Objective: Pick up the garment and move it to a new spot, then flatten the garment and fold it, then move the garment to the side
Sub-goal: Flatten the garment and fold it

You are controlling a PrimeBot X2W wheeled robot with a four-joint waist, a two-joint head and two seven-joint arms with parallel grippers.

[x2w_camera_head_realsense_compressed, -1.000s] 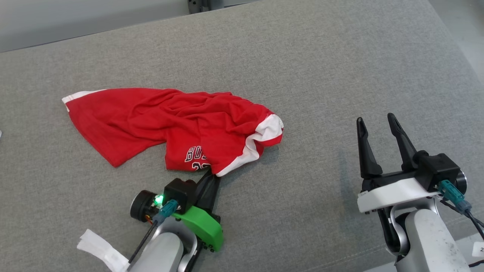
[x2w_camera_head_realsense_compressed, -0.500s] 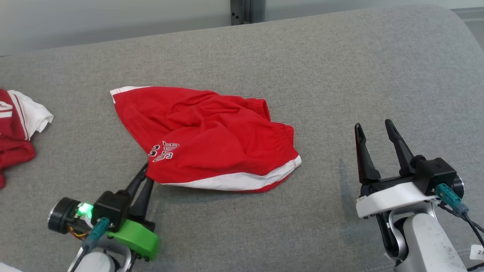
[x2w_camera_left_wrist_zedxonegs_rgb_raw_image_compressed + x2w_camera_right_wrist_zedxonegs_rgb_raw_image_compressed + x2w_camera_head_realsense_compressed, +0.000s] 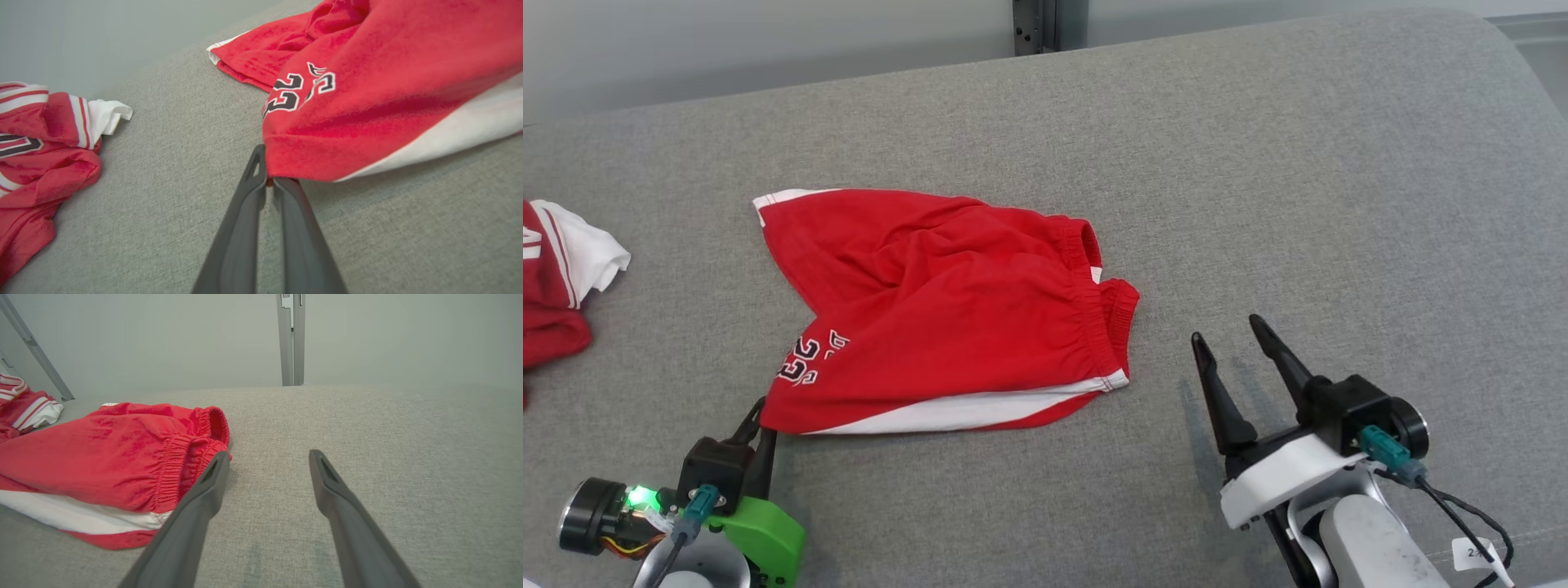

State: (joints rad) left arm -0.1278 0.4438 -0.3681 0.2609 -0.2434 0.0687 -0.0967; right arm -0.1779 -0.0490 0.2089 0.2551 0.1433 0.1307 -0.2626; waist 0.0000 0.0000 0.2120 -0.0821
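Left gripper (image 3: 267,173) pinched shut on the shorts (image 3: 947,318) — a sliver of red hem shows between the tips in the left wrist view, at the shorts' near-left corner, just below the number print (image 3: 809,365). Right gripper (image 3: 1227,331) has its jaws spread wide and holds nothing. It sits on the shorts' right, near the waistband (image 3: 1107,314) but apart from it. In the right wrist view one finger (image 3: 196,506) overlaps the waistband's edge; whether it touches cloth I cannot tell. Shorts lie on the grey cushion (image 3: 1298,163), mostly spread, waistband bunched and doubled, white stripe (image 3: 947,410) along the near edge. A red-and-white jersey (image 3: 556,286) sits well left of the shorts. Reads as the flattening step, early on. To do it well — hold the hem pinch low, close to the cushion, so the pull slides the cloth rather than lifting and rolling it. The right gripper should likely take the near waistband corner, biting both layers, then the two draw apart along the near edge until the stripe lies straight. Risks: the thin hem pinch may slip under tension; a single-layer grab at the waistband would skew the top layer; a pull toward the jersey would crowd it.
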